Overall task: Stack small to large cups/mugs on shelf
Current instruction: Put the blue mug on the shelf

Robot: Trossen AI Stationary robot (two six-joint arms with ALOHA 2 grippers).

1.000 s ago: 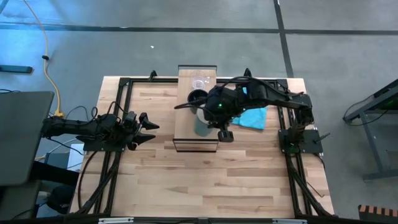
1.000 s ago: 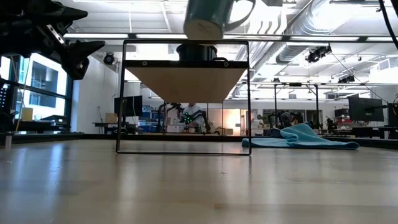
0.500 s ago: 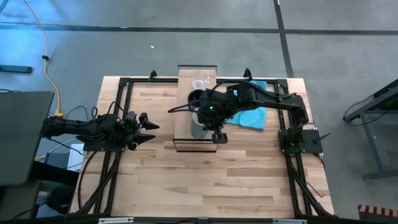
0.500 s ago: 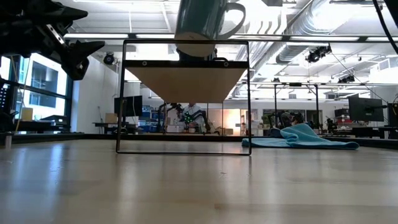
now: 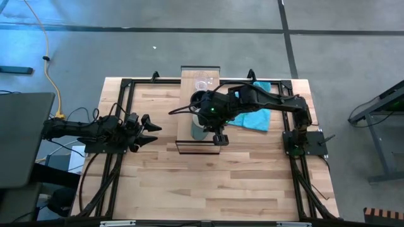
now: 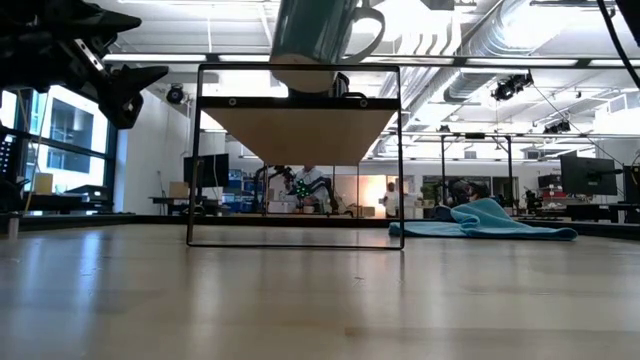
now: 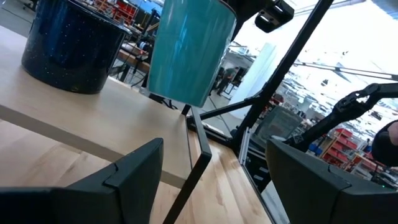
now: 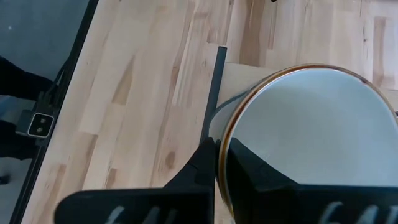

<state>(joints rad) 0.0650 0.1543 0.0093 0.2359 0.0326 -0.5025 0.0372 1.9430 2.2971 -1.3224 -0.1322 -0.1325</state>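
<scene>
Right end effector (image 8: 214, 163) pinches glossy teal-walled mug's (image 7: 189, 50) round rim.

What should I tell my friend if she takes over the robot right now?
Right gripper: shut on the rim of the teal mug, carrying it just above the near end of the shelf.
Left gripper: open, empty, waiting at the table's left side.
Done: clear glass cup at the far end, dark mug next to it.
Left: lower the teal mug beside the dark mug, let go, pull back.
</scene>
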